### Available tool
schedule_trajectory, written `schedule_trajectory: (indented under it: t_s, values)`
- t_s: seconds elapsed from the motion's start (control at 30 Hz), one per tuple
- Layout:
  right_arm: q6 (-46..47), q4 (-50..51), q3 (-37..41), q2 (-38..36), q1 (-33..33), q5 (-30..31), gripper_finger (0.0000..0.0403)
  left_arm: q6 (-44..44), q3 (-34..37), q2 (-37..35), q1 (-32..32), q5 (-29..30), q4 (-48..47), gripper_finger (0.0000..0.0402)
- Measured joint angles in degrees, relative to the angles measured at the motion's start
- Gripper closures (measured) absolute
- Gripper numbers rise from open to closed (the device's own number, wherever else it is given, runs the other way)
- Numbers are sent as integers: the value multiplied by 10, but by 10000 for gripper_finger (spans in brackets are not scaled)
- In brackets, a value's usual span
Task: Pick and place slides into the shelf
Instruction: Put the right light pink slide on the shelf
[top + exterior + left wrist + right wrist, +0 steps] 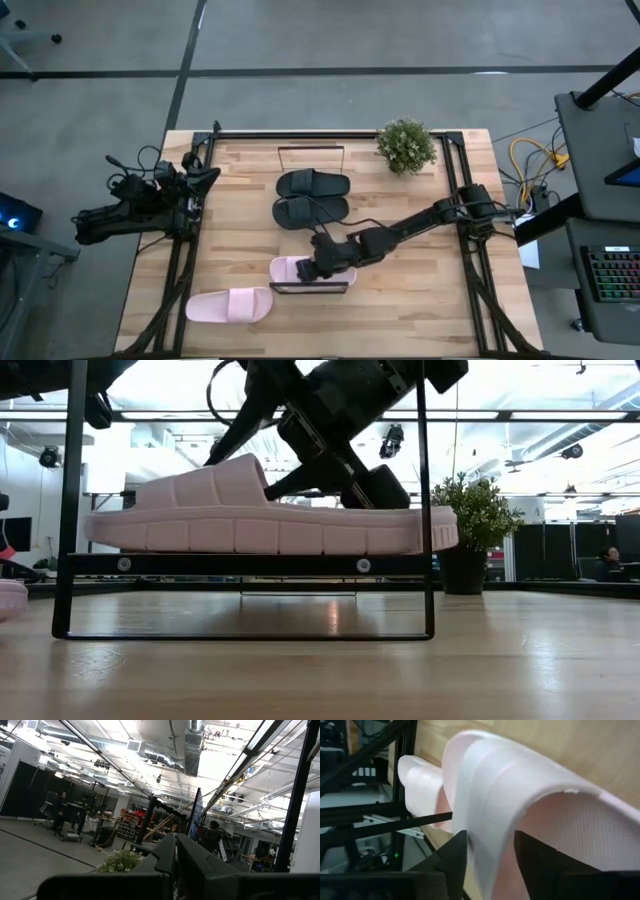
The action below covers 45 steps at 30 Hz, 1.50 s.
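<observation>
Right gripper [322, 268], lower centre, fingers opening around pink slide [270, 520] strap on shelf [240, 564]; early release risks sliding off; left gripper [205, 178] pressed together, parked upper left.

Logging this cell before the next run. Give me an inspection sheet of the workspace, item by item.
Surface: light wooden tabletop inside a black frame.
Job's things: two black slides side by side on the shelf; one pink slide resting on the shelf's near end; second pink slide on the table near the front left corner.
Clutter: small potted plant at the back right.
Tools: right tool partly open around the pink slide's strap; left tool parked at the table's left edge, fingers together.
Cables: yellow and dark cables on the floor right of the table.
Surroundings: open workshop; a desk with a keyboard at right; people far off.
</observation>
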<state>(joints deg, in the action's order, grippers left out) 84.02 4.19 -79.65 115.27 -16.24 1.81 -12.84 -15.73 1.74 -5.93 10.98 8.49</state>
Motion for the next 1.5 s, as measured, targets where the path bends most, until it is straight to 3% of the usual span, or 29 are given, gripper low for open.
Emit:
schedule_trajectory:
  t_s: [0.37,0.77,0.97,1.2,1.3,1.5]
  values:
    - [-37,146,-64,-1,0,45,218,0,0,0,0,0,0,398]
    - [-61,171,-65,-60,0,160,219,-3,-2,0,0,-10,0,398]
    - [-49,267,-65,-110,-14,270,220,-25,-2,1,0,-70,-10,398]
    - [-53,354,-65,-191,-44,424,225,-212,-11,2,0,-204,-128,398]
    - [-94,364,-65,-228,-55,471,225,-244,-11,8,0,-249,-139,398]
    - [-203,360,-65,-299,-56,487,235,-259,-24,22,0,-234,-134,398]
